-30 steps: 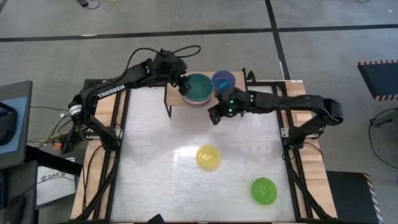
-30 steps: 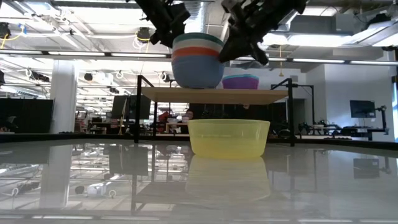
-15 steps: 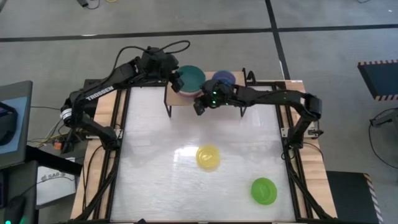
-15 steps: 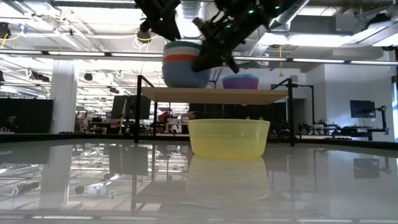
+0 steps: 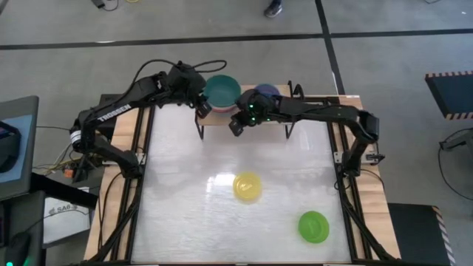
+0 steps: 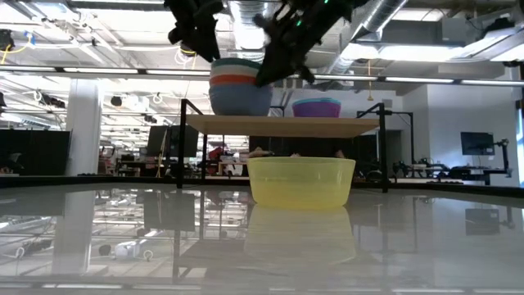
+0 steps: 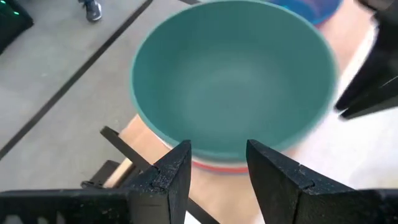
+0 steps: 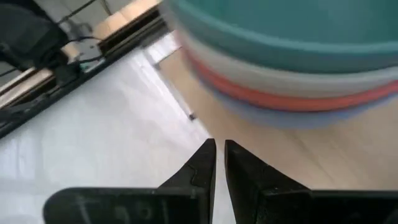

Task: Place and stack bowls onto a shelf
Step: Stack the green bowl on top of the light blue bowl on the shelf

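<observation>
Shelf (image 5: 222,117): pale wood plank on thin black legs, far edge of the glossy white table (image 5: 185,222). On it, a nested stack of four smooth round bowls (image 6: 240,83), dark teal uppermost; beside it, a smaller nested pair (image 6: 317,106). Left gripper (image 5: 199,107) by the stack, fingers parted, empty. Right gripper (image 5: 236,125) just before the shelf, fingers nearly shut, empty. Forward of the shelf: translucent yellow bowl (image 5: 247,186), lime green bowl (image 5: 313,226).

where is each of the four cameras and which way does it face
High: overhead, straight down; both arms, left claw, right claw, shelf.
Low: table height, level across; yellow bowl, arms above.
Left wrist: past its open claw, into the bowl stack.
Right wrist: past its claw.
All share the stack.
</observation>
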